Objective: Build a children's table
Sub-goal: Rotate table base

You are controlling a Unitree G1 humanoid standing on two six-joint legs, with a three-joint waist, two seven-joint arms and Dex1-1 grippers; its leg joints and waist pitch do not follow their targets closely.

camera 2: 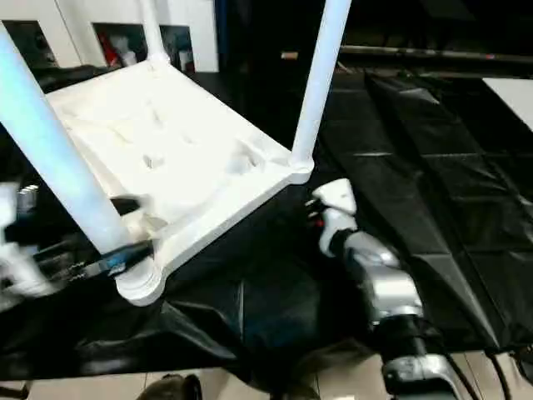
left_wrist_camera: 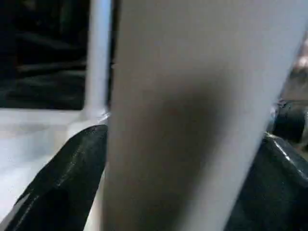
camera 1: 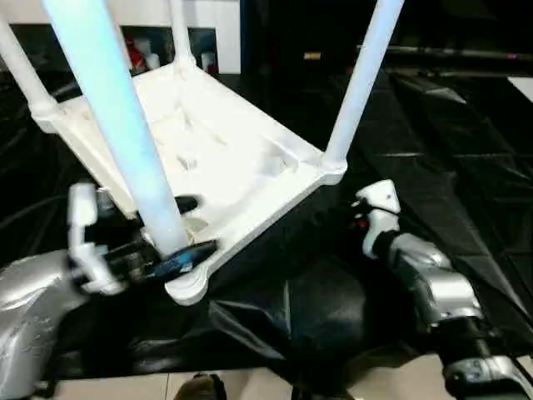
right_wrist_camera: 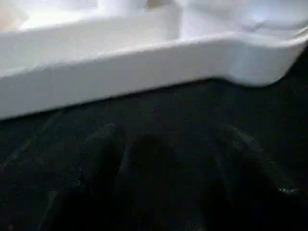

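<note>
White table top point(camera 1: 225, 150) upside down, legs in corner sockets; left gripper point(camera 1: 171, 242) jaws pinching near leg point(camera 1: 125, 125); right jaws' state unclear.

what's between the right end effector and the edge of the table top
Only bare black cloth. In the right wrist view, that dark drape runs from the right end effector up to the white table top rim, with nothing lying on it.

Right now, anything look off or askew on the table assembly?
Nothing damaged or spilled. The table top lies upside down on the black cloth, all four legs socketed and pointing up. The left gripper clamps the near leg by its socket; the right gripper sits beside the rim.
</note>
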